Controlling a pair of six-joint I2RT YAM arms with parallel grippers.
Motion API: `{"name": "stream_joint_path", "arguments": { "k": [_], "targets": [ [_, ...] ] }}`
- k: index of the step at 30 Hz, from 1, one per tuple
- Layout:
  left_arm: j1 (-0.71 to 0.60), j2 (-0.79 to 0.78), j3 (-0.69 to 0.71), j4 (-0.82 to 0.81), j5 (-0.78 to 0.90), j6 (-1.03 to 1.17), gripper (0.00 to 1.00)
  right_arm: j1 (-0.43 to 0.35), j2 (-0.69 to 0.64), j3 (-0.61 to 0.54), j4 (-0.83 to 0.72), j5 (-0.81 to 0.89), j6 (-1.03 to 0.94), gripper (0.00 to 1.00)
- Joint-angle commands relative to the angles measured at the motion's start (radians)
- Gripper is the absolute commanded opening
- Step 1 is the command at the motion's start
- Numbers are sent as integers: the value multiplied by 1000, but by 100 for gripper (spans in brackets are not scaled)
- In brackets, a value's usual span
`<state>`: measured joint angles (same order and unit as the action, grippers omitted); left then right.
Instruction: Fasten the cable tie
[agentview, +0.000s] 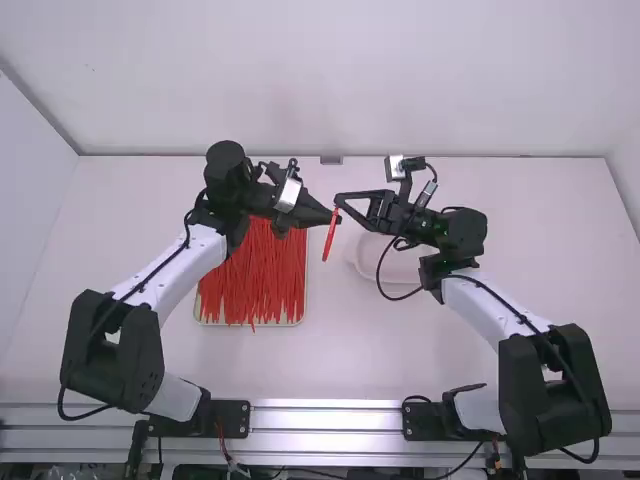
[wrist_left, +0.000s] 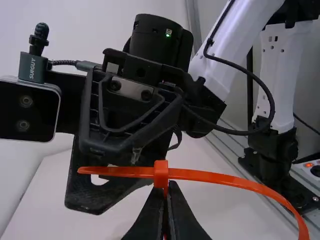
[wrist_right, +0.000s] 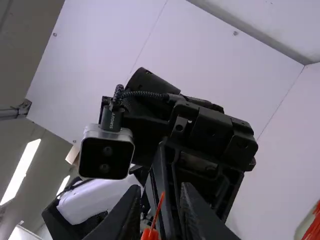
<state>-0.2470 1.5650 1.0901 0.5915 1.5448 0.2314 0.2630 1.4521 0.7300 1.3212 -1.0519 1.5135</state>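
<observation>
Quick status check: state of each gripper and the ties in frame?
Left gripper: shut on cable tie, at its head.
Right gripper: open, close to the tie.
Cable tie: held off the table; fastened or not, cannot tell.
Spare ties: loose, unfastened, in a pile.

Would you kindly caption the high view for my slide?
Left gripper, pinching a red cable tie, faces the open right gripper.

Only print: small white lettering down grey metal cable plug atop white box camera.
</observation>
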Motion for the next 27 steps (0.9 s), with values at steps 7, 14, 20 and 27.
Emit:
{"name": "stream_joint_path", "arguments": {
  "k": [7, 14, 20, 27],
  "targets": [
    [-2, -28, -2, -5, 15, 1, 1, 39, 0, 10, 8, 28, 8, 17],
    [-2, -28, -2, -29, 14, 2, 1, 32, 0, 10, 11, 27, 5, 0],
    [-2, -28, -22, -29, 14, 5, 1, 36, 0, 10, 11, 27, -3, 0],
    [-2, -28, -88, 22, 18, 11, 1, 11, 0, 10, 11, 27, -3, 0]
  ]
}}
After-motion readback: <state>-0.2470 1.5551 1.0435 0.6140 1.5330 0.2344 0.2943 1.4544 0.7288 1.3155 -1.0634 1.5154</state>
